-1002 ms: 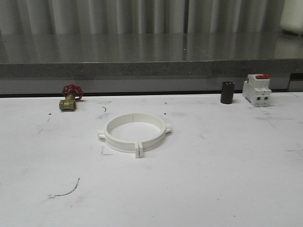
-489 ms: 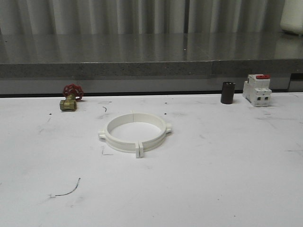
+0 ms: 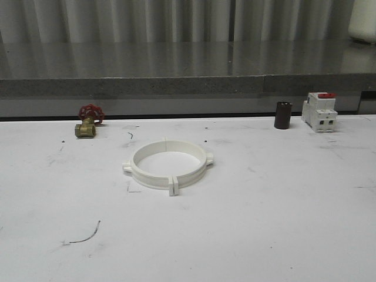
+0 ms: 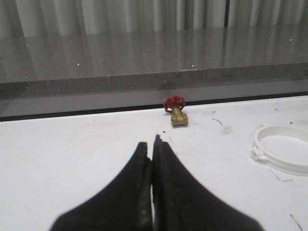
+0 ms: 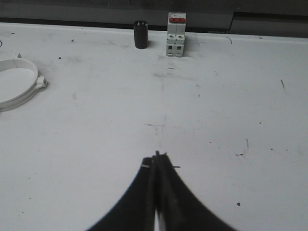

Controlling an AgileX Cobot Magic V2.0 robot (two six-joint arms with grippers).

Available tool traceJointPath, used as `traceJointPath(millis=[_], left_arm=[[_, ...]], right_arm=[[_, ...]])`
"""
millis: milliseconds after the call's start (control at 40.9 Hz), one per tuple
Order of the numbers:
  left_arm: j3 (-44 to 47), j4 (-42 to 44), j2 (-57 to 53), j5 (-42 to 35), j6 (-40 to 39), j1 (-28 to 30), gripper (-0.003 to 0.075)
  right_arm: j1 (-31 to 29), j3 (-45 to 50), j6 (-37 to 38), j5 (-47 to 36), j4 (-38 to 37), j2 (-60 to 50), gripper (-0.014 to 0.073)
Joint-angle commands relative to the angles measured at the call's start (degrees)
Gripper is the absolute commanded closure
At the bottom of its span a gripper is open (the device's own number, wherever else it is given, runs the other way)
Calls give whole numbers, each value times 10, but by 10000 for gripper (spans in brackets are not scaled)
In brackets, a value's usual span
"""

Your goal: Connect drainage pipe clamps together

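Note:
The two white drainage pipe clamps (image 3: pixel 167 164) lie flat on the white table as one wide ring, their end tabs meeting at the front and back. Part of that ring (image 4: pixel 281 153) shows in the left wrist view, and an edge of it (image 5: pixel 19 85) in the right wrist view. My left gripper (image 4: pixel 151 143) is shut with nothing between its black fingers, well short of the ring. My right gripper (image 5: pixel 156 156) is also shut and empty, over bare table away from the ring.
A brass valve with a red handwheel (image 3: pixel 88 120) sits at the back left. A black cylinder (image 3: pixel 282 114) and a white breaker with a red top (image 3: pixel 319 111) stand at the back right. A grey ledge (image 3: pixel 188 85) runs behind the table.

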Motion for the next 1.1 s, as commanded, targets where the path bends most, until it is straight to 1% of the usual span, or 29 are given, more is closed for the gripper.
traceJointPath(millis=[0, 73, 122, 1075], left_arm=[[-2, -6, -12, -45, 0, 6, 741], [13, -6, -12, -53, 0, 6, 741], [12, -6, -12, -34, 0, 6, 741], [12, -6, -12, -34, 0, 6, 741]], right_arm=[[-3, -15, -3, -43, -13, 6, 657], [-3, -15, -3, -43, -13, 6, 657], [-3, -15, -3, -43, -13, 6, 657], [-3, -15, -3, -43, -13, 6, 657]])
